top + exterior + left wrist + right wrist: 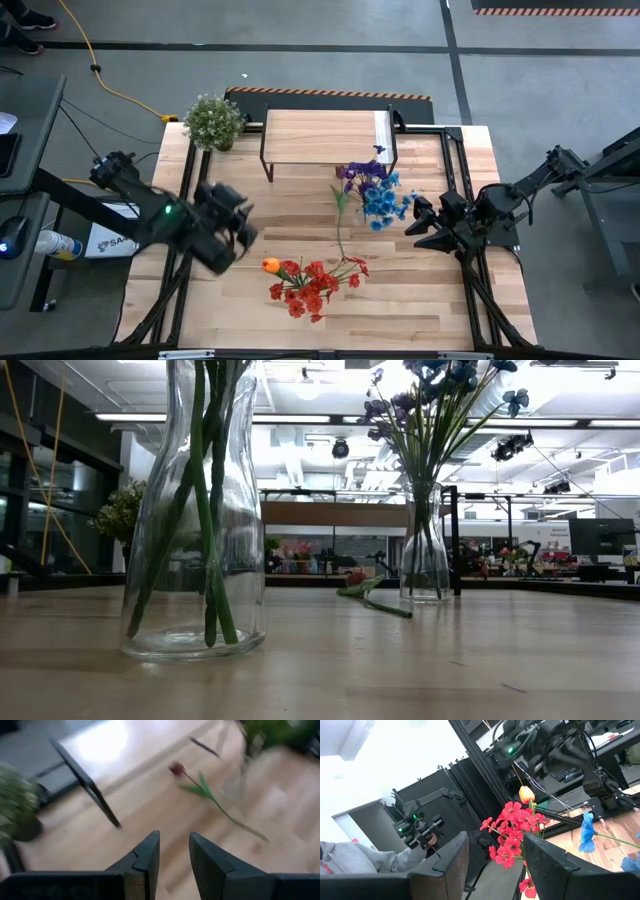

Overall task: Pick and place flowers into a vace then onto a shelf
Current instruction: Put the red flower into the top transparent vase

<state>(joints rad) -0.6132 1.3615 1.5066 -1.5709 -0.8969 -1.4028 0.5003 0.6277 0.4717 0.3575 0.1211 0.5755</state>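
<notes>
Glass vase [196,510] sat closest, stems inside; left gripper [172,851] slightly parted, empty; right gripper [495,865] apart, holding nothing.

**Flowers in two glass vases, one loose stem, shelf bare**

Red and orange artificial flowers [308,283] stand upright in a clear glass vase [196,510] near the table's front. Blue and purple blooms [374,190] fill a second clear vase [425,545] beside the low light-wood shelf with black legs [325,136]. A dark maroon flower [210,795] lies flat between them
</notes>
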